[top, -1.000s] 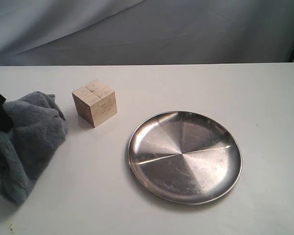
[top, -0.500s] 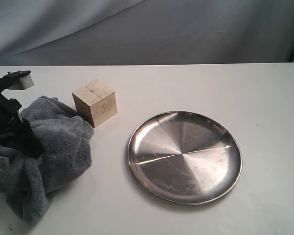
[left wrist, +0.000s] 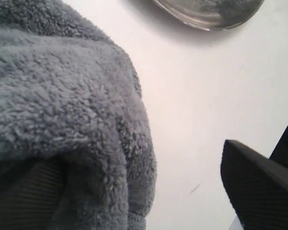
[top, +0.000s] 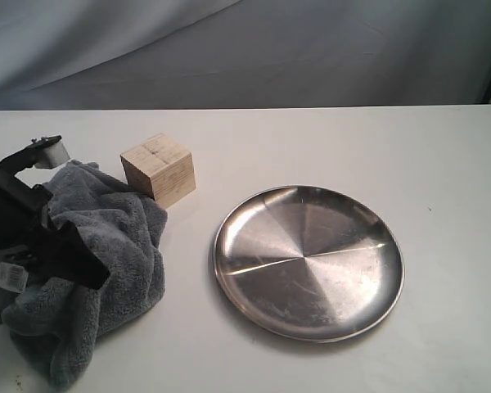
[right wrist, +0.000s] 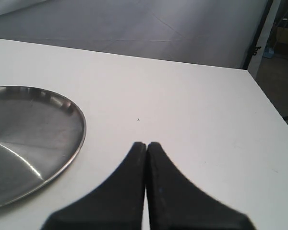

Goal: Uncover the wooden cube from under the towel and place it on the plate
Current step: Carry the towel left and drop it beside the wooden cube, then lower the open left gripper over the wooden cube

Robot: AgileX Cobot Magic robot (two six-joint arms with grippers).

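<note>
Already the uncovering part looks done: the wooden cube (top: pixel 158 170) is sitting fully exposed on the white table (top: pixel 442 164), at about ten o'clock from the steel plate (top: pixel 308 260) and clearly apart from it. The grey plush towel (top: pixel 106 254) is lying bunched at roughly seven o'clock from the cube, with its upper edge reaching the cube's lower corner; whether it is actually pressing against the wood is hard to tell.

The left gripper (left wrist: pixel 139 182) is standing with its jaws spread. In the left wrist view the towel is draping over one finger (left wrist: pixel 24 196), while the other finger (left wrist: pixel 259 191) is hanging free over bare table, so the cloth is resting on the claw rather than being pinched.

The right gripper (right wrist: pixel 146 146) is hovering at about four to five o'clock from the plate, with its jaws pressed together and nothing between them.

Judging by this layout, the second half is not yet begun. Nothing is lying on the plate, and neither claw is touching the cube. It needs grasping, carrying toward four o'clock and setting down inside the plate's rim.
</note>
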